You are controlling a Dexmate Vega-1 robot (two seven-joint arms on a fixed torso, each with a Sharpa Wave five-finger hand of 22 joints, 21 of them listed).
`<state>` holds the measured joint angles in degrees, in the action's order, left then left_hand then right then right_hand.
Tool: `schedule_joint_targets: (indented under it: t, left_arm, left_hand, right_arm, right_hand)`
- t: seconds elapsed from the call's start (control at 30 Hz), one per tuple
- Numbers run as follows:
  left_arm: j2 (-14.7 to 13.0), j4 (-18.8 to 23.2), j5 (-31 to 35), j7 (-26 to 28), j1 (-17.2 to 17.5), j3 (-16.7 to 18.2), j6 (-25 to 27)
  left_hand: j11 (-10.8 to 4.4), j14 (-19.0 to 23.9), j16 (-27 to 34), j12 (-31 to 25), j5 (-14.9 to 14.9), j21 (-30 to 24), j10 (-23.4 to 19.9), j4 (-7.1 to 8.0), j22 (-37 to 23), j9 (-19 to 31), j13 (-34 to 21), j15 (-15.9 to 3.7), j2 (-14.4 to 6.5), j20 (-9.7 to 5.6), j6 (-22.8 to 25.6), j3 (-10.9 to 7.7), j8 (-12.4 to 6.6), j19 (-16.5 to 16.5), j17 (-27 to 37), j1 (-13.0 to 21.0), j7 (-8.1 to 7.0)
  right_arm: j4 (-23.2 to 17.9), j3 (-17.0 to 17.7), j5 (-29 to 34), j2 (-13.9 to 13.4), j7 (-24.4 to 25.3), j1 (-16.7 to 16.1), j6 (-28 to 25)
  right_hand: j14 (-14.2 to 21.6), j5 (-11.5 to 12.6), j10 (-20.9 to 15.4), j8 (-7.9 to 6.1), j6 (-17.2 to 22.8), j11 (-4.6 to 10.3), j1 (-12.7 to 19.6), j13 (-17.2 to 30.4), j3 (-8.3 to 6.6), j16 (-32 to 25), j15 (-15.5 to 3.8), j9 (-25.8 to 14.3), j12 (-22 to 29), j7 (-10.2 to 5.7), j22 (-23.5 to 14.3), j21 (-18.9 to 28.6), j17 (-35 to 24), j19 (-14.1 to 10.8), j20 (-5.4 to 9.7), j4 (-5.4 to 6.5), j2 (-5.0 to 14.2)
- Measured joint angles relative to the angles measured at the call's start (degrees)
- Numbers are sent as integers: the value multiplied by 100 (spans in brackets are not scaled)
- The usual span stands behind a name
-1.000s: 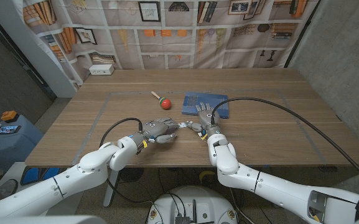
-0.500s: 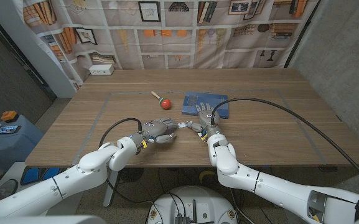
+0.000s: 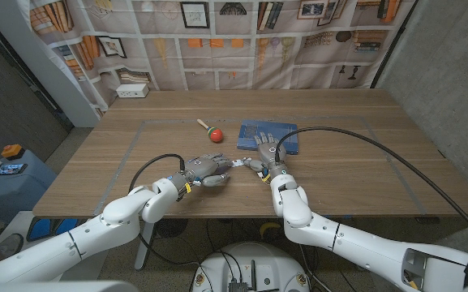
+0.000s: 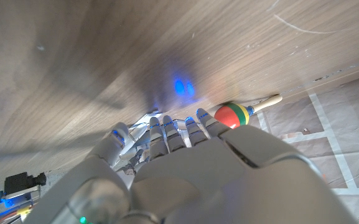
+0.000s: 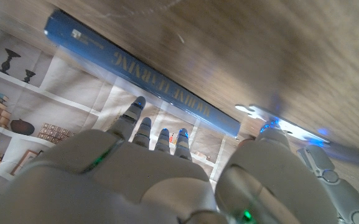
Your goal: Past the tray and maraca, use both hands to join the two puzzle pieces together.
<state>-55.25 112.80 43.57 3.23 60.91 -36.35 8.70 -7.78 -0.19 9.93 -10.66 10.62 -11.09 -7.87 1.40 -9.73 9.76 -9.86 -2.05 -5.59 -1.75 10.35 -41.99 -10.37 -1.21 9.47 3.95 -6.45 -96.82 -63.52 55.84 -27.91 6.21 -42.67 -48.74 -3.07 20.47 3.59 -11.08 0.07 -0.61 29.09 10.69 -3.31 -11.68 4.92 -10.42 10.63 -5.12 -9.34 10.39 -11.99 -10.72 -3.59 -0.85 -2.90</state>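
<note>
A: Where are the 2 hands?

B: Both are over the middle of the table (image 3: 339, 174), toward its near edge. The left hand (image 3: 208, 170) comes in from the near left corner with its fingers pointing at the right one. The right hand (image 3: 271, 158) stands just beside it, fingers pointing toward the far edge.

A: Are they gripping anything?

B: The left hand pinches a pale puzzle piece (image 3: 232, 165) at its fingertips. The right hand is open and holds nothing. The piece is in the small gap between the hands.

A: Do the wrist cameras add anything?

B: In the right wrist view a thin pale piece (image 5: 279, 124) shows past the thumb, lit blue, against the wood. In the left wrist view the fingers (image 4: 167, 130) curl toward the table, and the piece itself is too blurred to make out.

A: What lies beyond the hands?

B: Just past the right hand sits the blue book (image 3: 268, 135), touching or nearly touching its fingertips. Left of the book, a little apart, lies the maraca (image 3: 212, 130), its red head toward the hands and its wooden handle angled toward the far left corner. A white box (image 3: 132, 91) sits at the far left corner.
</note>
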Motion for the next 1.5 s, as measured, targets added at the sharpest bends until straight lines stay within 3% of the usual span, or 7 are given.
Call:
schedule_joint_targets:
  t: [0.37,0.97,1.3,1.33,1.5]
  left_arm:
    - [2,-2,14,2,-12,14,17]
    - [-20,40,28,27,3,53,81]
    - [-14,76,28,27,41,104,81]
    - [-8,81,35,119,46,111,170]
    - [16,103,27,155,62,150,196]
  left_hand:
    - [0,0,0,0,0,0,0,0,0,0,0,0,0,-21,0,0,0,21,0,0,0]
    - [0,0,0,0,0,0,0,0,0,0,0,0,0,-21,0,0,0,21,0,0,0]
    - [0,31,0,0,0,0,0,0,0,0,0,31,0,0,0,0,0,42,0,0,0]
    - [0,31,0,0,0,0,0,0,0,0,0,31,0,0,0,0,0,42,0,0,0]
    - [0,31,0,0,0,0,0,0,0,0,0,31,0,-8,0,0,0,51,0,0,0]
  right_arm:
    - [-122,62,2,-33,20,-13,76]
    - [-429,265,-3,-73,-6,-52,167]
    - [-429,265,-165,-73,-64,-52,250]
    - [-627,463,-198,-102,-65,-73,260]
    - [-683,532,-316,-113,-66,-83,309]
  right_hand:
    - [0,0,0,0,29,0,-61,0,30,0,0,0,0,-16,0,0,-14,0,0,31,-55]
    - [0,-1,-21,0,43,21,-180,0,53,0,0,0,0,-1,0,0,-14,0,0,55,65]
    - [0,-1,-104,0,43,62,-248,0,84,0,0,0,40,-1,0,0,-14,21,-21,86,-3]
    - [0,-1,-104,0,43,61,-248,0,84,0,0,0,40,-1,0,0,-14,21,-21,86,-3]
    - [0,-1,-104,0,43,62,-248,0,84,0,0,0,40,-1,0,0,-14,21,-21,86,-3]
